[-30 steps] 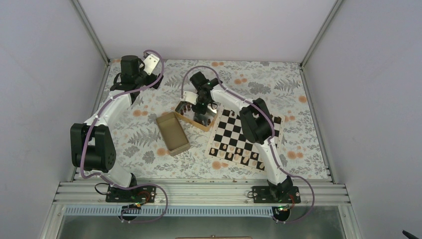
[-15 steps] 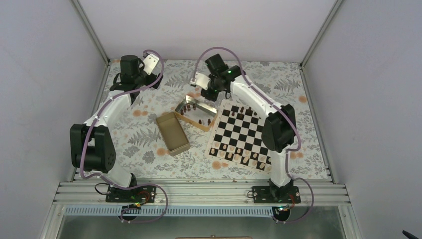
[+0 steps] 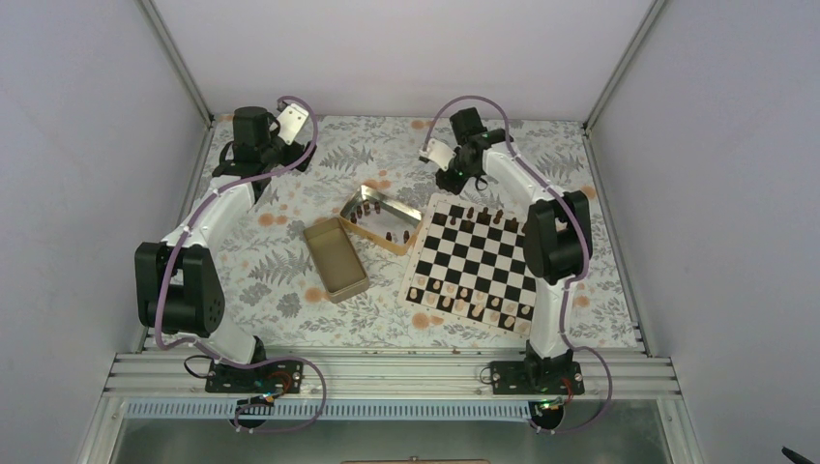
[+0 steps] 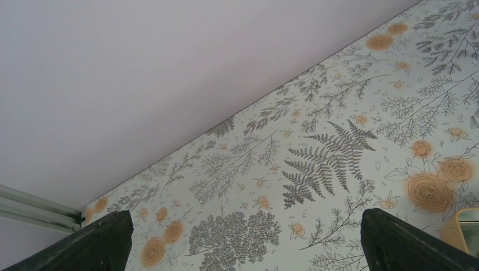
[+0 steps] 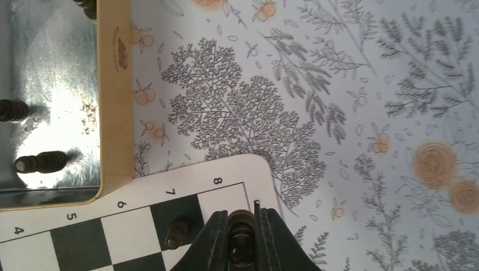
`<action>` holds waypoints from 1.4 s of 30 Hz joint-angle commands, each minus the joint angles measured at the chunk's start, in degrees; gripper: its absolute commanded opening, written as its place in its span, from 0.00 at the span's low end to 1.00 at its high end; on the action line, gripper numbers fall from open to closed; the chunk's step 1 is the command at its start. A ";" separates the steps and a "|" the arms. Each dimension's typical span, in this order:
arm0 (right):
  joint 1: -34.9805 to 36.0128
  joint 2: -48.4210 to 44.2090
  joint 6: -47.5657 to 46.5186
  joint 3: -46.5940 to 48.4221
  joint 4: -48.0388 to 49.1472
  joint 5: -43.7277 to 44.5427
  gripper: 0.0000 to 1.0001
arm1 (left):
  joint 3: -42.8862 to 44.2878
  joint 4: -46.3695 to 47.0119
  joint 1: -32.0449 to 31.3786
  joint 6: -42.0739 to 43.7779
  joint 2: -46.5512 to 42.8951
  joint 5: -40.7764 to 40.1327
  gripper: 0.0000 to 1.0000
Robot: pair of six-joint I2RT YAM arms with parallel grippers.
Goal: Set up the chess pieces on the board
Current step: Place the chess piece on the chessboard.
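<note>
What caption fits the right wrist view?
Right gripper holds a dark chess piece at the corner of the board, near the golden tin.

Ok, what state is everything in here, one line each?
Left pincer, open, empty.
Right pincer, shut on a dark piece over the board's corner square.
Board, flat, partly set: pale pieces on the near rows, a few dark ones on the far row.
Far tin, open, dark pieces inside.
Near tin, open, empty.
</note>
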 commanded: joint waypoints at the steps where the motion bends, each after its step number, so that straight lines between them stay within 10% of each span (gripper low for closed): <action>1: -0.76 1.39 -1.04 -1.74 1.64 -2.10 0.08 | 0.08 0.53 0.09 0.21 -1.28 -0.24 1.00; 42: -12.29 -23.21 1.12 -40.20 17.82 -6.97 0.11 | 1.22 -0.34 -0.22 -0.05 -0.81 -0.42 1.00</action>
